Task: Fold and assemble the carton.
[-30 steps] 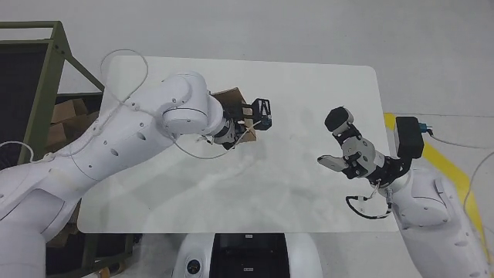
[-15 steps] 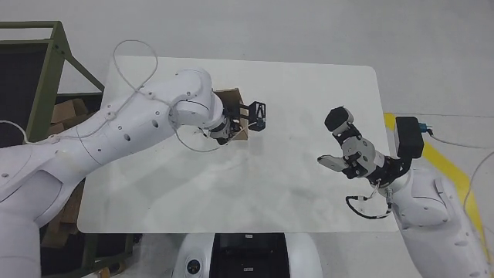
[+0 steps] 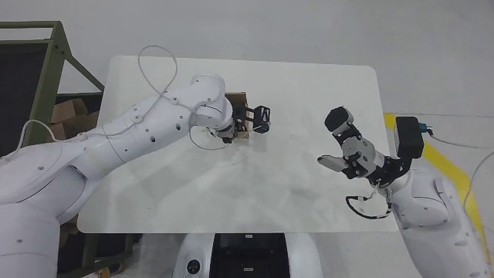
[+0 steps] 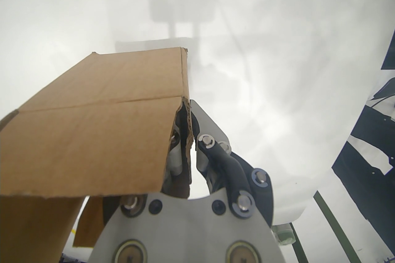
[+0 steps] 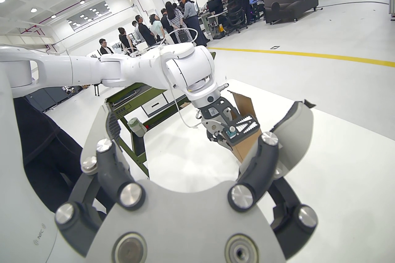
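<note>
Left gripper [image 4: 185,124] clamps 1 wall of the brown corrugated cardboard carton [image 4: 98,128]; right gripper [image 3: 333,140] gapes empty, well apart, so assembly looks barely begun, with flaps probably still to close.

We see our right gripper [image 5: 205,110] close up, its fingers [image 5: 296,125] spread wide apart. Beyond it the left gripper [image 5: 230,128] clamps a brown carton [image 5: 245,105] over the white counter [image 5: 324,134]. A green metal frame [image 5: 123,110] stands just beside the counter, below the left arm [image 5: 123,70].

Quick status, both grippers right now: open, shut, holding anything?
Left gripper: closed on an edge of the carton.
Right gripper: open, holding nothing.
</note>
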